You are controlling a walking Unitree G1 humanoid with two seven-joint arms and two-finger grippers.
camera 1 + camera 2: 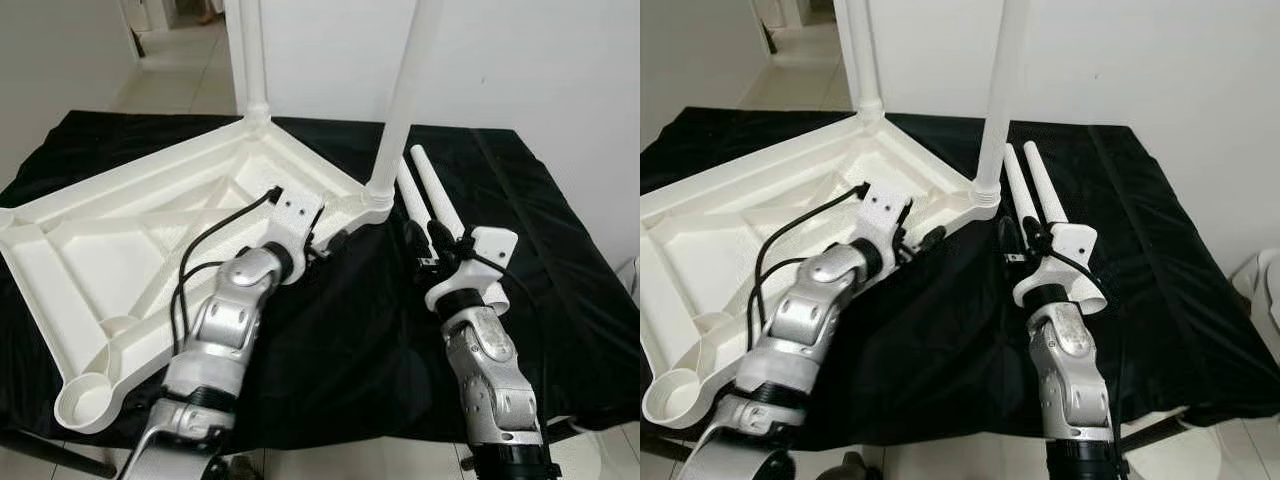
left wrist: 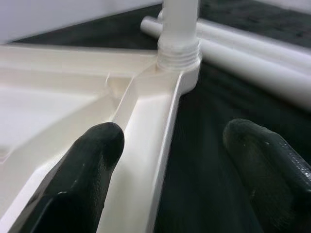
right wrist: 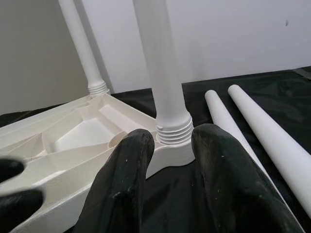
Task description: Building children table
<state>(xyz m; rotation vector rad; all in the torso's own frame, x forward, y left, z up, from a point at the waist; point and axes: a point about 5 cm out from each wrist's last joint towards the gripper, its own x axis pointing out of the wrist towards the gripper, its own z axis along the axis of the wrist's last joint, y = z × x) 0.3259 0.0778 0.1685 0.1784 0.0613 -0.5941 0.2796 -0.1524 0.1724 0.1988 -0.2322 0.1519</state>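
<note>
Upturned tabletop (image 1: 90,250) at nine o'clock bears two upright legs (image 1: 404,95); two loose legs (image 1: 432,195) lie at two o'clock.

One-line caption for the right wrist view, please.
Open right gripper faces an upright screwed-in leg on the upturned tabletop, two loose legs beside.

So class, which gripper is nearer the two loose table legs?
Right. The right gripper hovers near the loose table legs; the left gripper is at the upturned tabletop's edge, farther away.
</note>
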